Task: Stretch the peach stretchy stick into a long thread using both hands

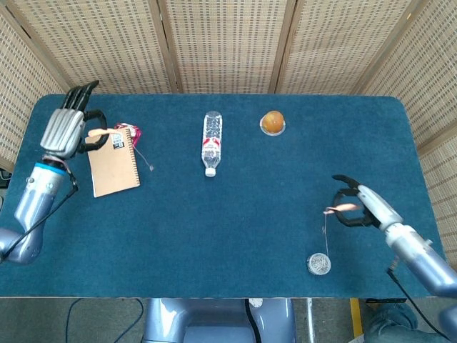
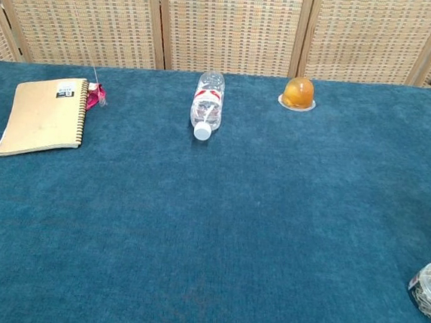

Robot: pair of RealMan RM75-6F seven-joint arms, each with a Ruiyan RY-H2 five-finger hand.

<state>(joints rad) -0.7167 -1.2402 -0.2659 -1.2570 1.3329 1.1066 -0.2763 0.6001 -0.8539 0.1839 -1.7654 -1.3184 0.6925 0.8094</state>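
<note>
Nearest the robot, a small round container [image 1: 319,264] sits at the front edge of the blue counter [image 1: 235,236], and a hair-thin strand hangs from the right hand [image 1: 355,207] down toward it. That hand pinches a short peach piece of the peach stretchy stick [image 1: 340,208] between thumb and finger, the other fingers curled loosely around it. I cannot tell whether the strand touches the container; if it does, it could snag on it, drag it, or part there. Further back lie a water bottle [image 1: 211,142] on its side and an upside-down orange jelly cup, both clear of the hands. At the far left, the left hand [image 1: 67,129] pinches the other peach end [image 1: 97,133] high above a spiral notebook [image 1: 112,162], its remaining fingers extended, and a fine thread falls from it across the notebook's top corner, beside a pink item [image 1: 132,131]. No continuous thread is visible between the two hands, so the stick looks already broken in two, or the span is too thin to see. Any further pull would likely only thin the dangling ends until they drop, and the left strand could catch on the notebook's wire binding.
</note>
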